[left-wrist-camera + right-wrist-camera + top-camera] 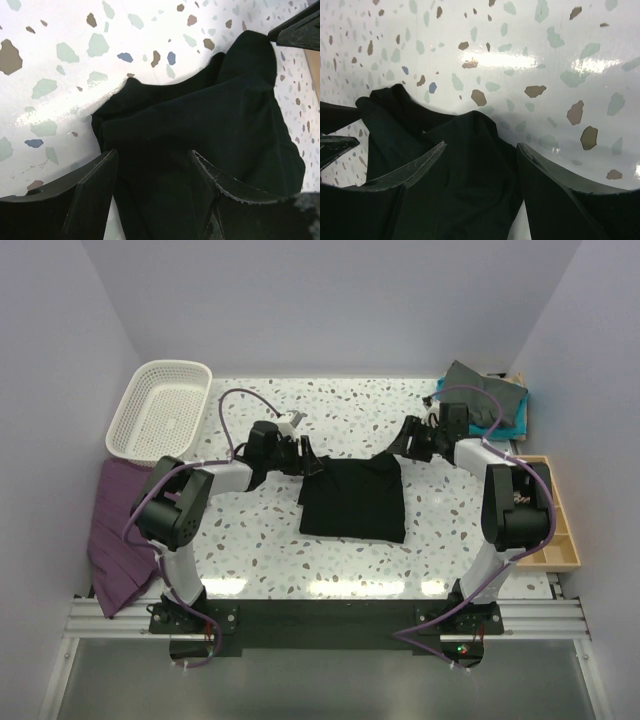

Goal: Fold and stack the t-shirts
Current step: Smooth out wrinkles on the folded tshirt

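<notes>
Black tee [352, 502] on surface [340, 410], far corners between left jaws and right jaws, both apart. Grey tee [485, 390] atop teal tee [512, 426], well apart from basket [122, 430].

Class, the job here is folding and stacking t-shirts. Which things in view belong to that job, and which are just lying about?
Belong to the job:
black t-shirt
dark grey t-shirt
teal t-shirt under the grey one

Just lying about:
white basket
purple cloth
wooden tray
</notes>
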Controlling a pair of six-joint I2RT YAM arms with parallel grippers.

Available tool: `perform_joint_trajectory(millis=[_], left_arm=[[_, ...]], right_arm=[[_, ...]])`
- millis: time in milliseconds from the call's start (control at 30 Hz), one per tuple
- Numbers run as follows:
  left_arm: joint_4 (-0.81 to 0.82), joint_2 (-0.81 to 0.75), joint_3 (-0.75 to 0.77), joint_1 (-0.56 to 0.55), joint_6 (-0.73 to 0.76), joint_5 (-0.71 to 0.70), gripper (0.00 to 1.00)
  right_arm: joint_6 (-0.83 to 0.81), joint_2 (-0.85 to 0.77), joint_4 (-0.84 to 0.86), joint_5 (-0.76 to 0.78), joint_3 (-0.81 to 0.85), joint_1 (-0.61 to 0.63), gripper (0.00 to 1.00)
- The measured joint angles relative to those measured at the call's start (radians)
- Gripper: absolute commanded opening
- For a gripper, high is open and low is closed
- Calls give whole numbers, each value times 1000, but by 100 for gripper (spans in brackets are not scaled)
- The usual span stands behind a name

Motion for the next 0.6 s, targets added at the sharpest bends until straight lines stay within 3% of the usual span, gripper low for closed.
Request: perform_joint_trajectory(millis=[200,300,467,567,600], left_arm=[[-13,46,24,0,0,-3,63],[-14,64,43,0,-1,-3,58],[-12,108,72,0,-3,-5,32],[-13,129,84,0,-5,-5,0],[-13,132,86,0,-7,-5,0]], right_arm=[[2,53,-16,-11,2,0,59],[2,58,-19,-11,6,0,50],[2,99,-19,-16,26,0,36],[2,122,-19,-19,27,0,17],[7,131,-20,-24,27,0,13]])
